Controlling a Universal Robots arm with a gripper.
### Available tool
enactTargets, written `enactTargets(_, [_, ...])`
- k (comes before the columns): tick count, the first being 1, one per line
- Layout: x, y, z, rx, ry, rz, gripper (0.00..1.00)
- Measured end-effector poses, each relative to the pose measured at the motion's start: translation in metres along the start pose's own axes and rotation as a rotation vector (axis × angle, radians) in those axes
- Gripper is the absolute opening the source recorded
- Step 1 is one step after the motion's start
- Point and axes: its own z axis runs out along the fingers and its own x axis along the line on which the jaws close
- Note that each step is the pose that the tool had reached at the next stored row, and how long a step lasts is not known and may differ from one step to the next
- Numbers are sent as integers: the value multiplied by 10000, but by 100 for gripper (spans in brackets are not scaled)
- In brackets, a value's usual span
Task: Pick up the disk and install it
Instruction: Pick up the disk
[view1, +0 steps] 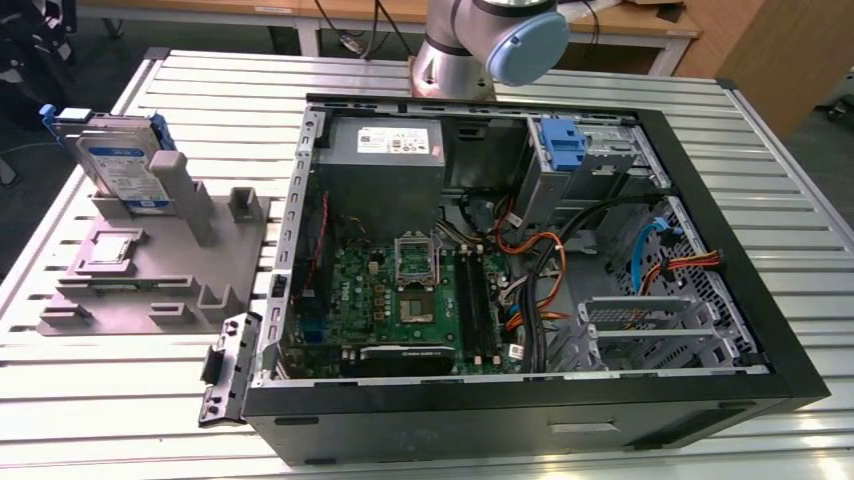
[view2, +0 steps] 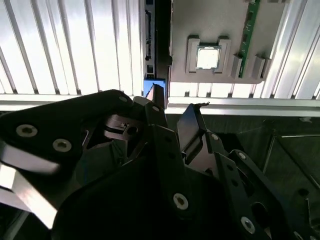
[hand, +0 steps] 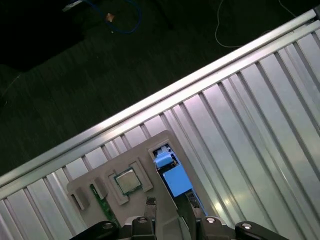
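Disk (view1: 118, 165) stands in the holder (view1: 163, 288) — beside the case (view1: 467, 420).

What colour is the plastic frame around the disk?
Blue; the frame shows best in the exterior view.

Soft, even light falls from above in the exterior view. The metal table (view1: 120, 420) shines pale, and its grooves make thin dark lines. Inside the computer case (view1: 467, 425) it is dimmer, with shade along its black walls.

In the second wrist view the table (view2: 75, 50) glares almost white, and the chip (view2: 208, 56) gleams too. The gripper (view2: 172, 114) sits close to the camera and looks nearly black, with a bright smeared patch on the metal beside it.

In the first wrist view the floor (hand: 75, 75) is very dark, while the table (hand: 260, 110) has long bright streaks.
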Motion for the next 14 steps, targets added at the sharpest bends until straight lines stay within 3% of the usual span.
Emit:
enactTargets(8, [1, 0, 45, -10, 12, -1289, 38])
enactTargets(14, [1, 0, 51, -10, 13, -1458, 38])
